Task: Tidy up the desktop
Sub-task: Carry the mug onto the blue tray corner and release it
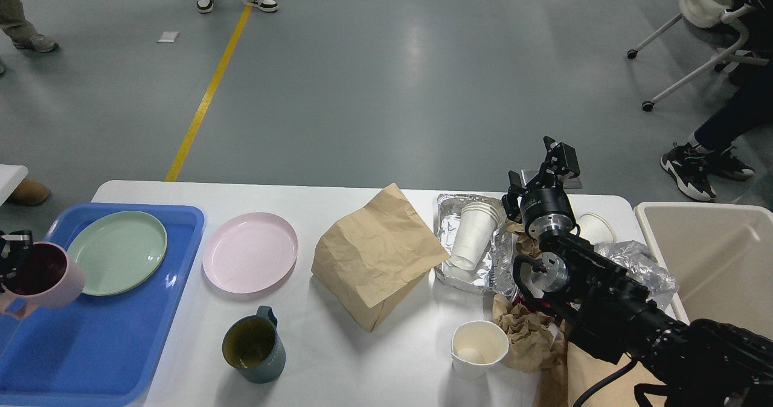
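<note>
- The left end effector, barely showing at the frame's left edge, is gripping a pink mug by its rim, holding it over the left edge of a blue tray.
- A green plate is lying at the tray's far end.
- The white tabletop is carrying a pink plate, a dark mug near its front edge, a brown paper bag at centre, and stacked paper cups in a foil tray.
- The right end effector is hanging with fingers apart, empty, above the far right corner.
</note>
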`<move>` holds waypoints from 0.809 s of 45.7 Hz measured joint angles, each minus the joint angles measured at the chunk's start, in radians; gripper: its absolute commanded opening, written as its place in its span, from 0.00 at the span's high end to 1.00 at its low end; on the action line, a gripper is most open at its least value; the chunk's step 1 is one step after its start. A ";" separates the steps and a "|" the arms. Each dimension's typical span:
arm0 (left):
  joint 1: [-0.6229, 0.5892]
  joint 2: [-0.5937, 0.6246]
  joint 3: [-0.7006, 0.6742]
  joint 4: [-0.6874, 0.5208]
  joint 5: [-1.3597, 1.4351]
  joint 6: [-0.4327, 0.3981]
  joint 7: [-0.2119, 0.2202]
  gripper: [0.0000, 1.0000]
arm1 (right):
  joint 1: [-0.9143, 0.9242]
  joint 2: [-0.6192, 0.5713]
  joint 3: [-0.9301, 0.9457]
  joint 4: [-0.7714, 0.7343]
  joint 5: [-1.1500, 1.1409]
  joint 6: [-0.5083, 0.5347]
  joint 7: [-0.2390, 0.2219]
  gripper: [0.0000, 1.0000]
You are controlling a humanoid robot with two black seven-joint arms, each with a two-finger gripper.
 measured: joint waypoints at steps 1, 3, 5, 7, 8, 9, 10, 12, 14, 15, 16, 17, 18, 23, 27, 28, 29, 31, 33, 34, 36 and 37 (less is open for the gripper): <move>0.010 0.002 -0.001 0.005 0.000 0.000 -0.001 1.00 | 0.000 0.000 0.000 0.000 0.000 0.000 0.000 0.00; 0.034 0.004 -0.002 0.019 -0.001 0.000 -0.002 1.00 | 0.000 0.000 0.000 0.000 0.000 0.000 0.000 0.00; 0.065 0.005 -0.004 0.041 -0.002 0.000 -0.004 1.00 | 0.000 0.000 0.000 0.000 0.000 0.000 0.000 0.00; 0.101 0.004 -0.009 0.068 -0.004 0.000 -0.005 1.00 | 0.000 0.000 0.000 0.000 0.000 0.000 0.000 0.00; 0.119 0.003 -0.015 0.080 -0.004 0.000 -0.006 1.00 | 0.000 0.000 0.000 0.000 0.000 0.000 0.000 0.00; 0.136 0.002 -0.021 0.091 -0.005 0.000 -0.006 1.00 | 0.000 0.000 0.000 0.000 0.000 0.000 0.000 0.00; 0.159 0.001 -0.031 0.105 -0.005 0.000 -0.006 1.00 | 0.000 0.000 0.000 0.000 0.000 0.000 0.000 0.00; 0.195 -0.001 -0.049 0.124 -0.005 0.000 -0.006 1.00 | 0.000 0.000 0.000 0.000 0.000 0.000 0.000 0.00; 0.231 -0.002 -0.066 0.146 -0.005 0.000 -0.006 1.00 | 0.000 0.000 0.000 0.000 0.000 0.000 0.000 0.00; 0.245 -0.003 -0.072 0.156 -0.005 0.000 -0.007 1.00 | 0.000 0.000 0.000 0.000 0.000 0.000 0.000 0.00; 0.259 -0.003 -0.078 0.171 -0.005 0.000 -0.007 1.00 | 0.000 0.000 0.000 0.000 0.000 0.000 0.000 0.00; 0.269 -0.004 -0.083 0.181 -0.005 0.000 -0.007 1.00 | 0.000 0.000 0.000 0.000 0.000 0.000 0.000 0.00; 0.278 -0.005 -0.088 0.191 -0.005 0.000 -0.007 1.00 | 0.000 0.000 0.000 0.000 0.000 0.000 0.000 0.00; 0.310 -0.008 -0.114 0.218 -0.006 0.000 -0.007 0.99 | 0.000 0.000 0.000 0.000 0.000 0.000 0.000 0.00; 0.318 -0.009 -0.124 0.222 -0.006 0.000 -0.007 0.97 | 0.000 0.000 0.000 0.000 0.000 0.000 0.000 0.00; 0.319 -0.009 -0.125 0.222 -0.006 0.000 -0.007 0.95 | 0.000 0.000 0.000 0.000 0.000 0.000 0.000 0.00; 0.320 -0.009 -0.125 0.222 -0.006 0.000 -0.007 0.93 | 0.000 0.000 0.000 0.000 0.000 0.000 0.000 0.00; 0.320 -0.009 -0.126 0.222 -0.006 0.000 -0.007 0.91 | 0.000 0.000 0.000 0.000 0.000 0.000 0.000 0.00; 0.320 -0.009 -0.127 0.223 -0.006 0.000 -0.007 0.88 | 0.000 0.000 0.000 0.000 0.000 0.000 0.000 0.00; 0.320 -0.009 -0.127 0.223 -0.006 0.000 -0.007 0.86 | 0.000 0.000 0.000 0.000 0.000 0.000 0.000 0.00; 0.320 -0.010 -0.128 0.223 -0.006 0.000 -0.007 0.81 | 0.000 0.000 0.000 0.000 0.000 0.000 0.000 0.00; 0.320 -0.011 -0.128 0.223 -0.006 0.000 -0.007 0.78 | 0.000 0.000 0.000 0.000 0.000 0.000 0.000 0.00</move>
